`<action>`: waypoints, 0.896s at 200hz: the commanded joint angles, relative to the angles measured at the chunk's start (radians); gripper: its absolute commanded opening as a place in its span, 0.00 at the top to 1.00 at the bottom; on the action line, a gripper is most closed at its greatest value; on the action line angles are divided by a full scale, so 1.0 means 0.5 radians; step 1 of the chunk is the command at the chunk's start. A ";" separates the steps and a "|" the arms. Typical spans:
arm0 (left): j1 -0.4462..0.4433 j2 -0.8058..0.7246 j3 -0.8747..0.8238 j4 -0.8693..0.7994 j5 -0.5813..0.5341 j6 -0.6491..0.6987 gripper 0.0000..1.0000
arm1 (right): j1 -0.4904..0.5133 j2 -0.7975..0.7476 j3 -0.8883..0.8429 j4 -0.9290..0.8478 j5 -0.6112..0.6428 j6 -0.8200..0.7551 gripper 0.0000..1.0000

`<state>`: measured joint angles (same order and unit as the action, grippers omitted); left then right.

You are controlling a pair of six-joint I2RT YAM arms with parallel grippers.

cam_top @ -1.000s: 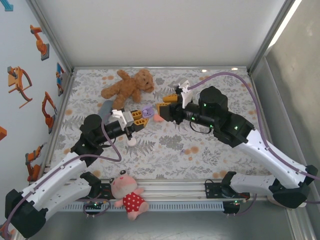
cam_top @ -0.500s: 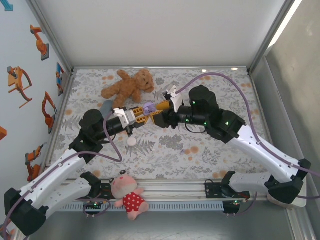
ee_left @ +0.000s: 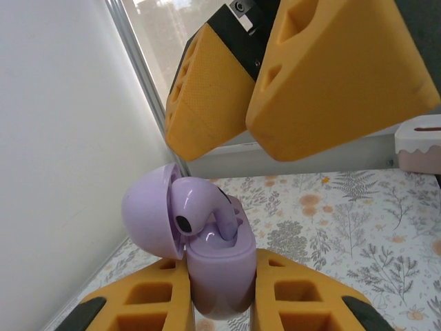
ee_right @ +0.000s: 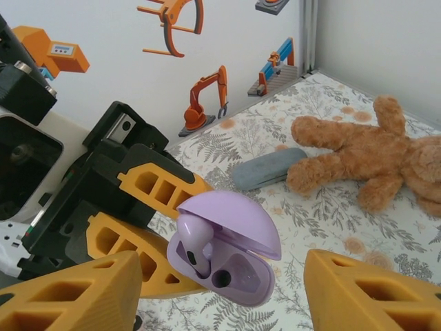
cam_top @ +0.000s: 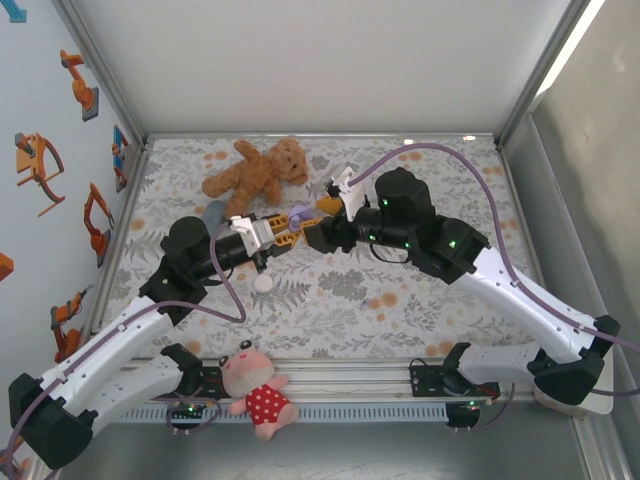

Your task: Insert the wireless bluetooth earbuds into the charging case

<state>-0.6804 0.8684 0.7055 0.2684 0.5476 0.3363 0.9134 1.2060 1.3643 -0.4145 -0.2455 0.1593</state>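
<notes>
Insertion half done above the table [cam_top: 420, 320], left of its centre and toward the far edge. The left gripper [cam_top: 283, 228] is clamped on the purple charging case [ee_left: 220, 276], whose lid is swung open. One purple earbud [ee_left: 196, 205] stands in a socket, its head apparently still proud of the well. The second socket [ee_right: 220, 278] beside it is empty. The right gripper [ee_right: 224, 296] hovers just over the case, fingers spread and nothing between them.

The bud does not look fully seated, so an off-centre push could tip it out onto the patterned cloth. Pressure on the open lid could twist the case in the left jaws or fold the lid down on the raised bud. The spread fingers also sit close to the lid's rim, where a catch seems the likeliest fault.

A second earlier the right gripper stands apart, to the right of the case, with its fingers closer together. Since then it has swung left and slightly toward the near edge until it overlaps the left gripper from above, and its fingers have widened. The left arm has barely shifted and its grip is unchanged. The teddy bear [cam_top: 258, 170] near the far edge, the grey pouch [ee_right: 269, 167] beside it and the pink doll [cam_top: 258, 392] at the near edge lie as before.
</notes>
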 commanded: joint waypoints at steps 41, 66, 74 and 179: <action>-0.008 -0.001 0.078 0.010 0.043 -0.004 1.00 | 0.026 0.062 0.080 -0.052 0.123 -0.086 0.31; -0.009 -0.003 0.077 0.012 0.043 -0.004 1.00 | 0.031 0.085 0.091 -0.062 0.136 -0.085 0.30; -0.010 -0.003 0.078 0.014 0.043 -0.004 1.00 | 0.027 0.085 0.092 -0.065 0.154 -0.083 0.30; -0.008 -0.008 0.077 0.013 0.043 -0.007 1.00 | 0.029 0.026 0.036 -0.088 0.327 -0.065 0.34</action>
<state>-0.6804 0.8711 0.7067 0.2626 0.5438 0.3355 0.9264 1.2423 1.3724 -0.4576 -0.1215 0.1329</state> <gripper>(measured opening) 0.192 0.666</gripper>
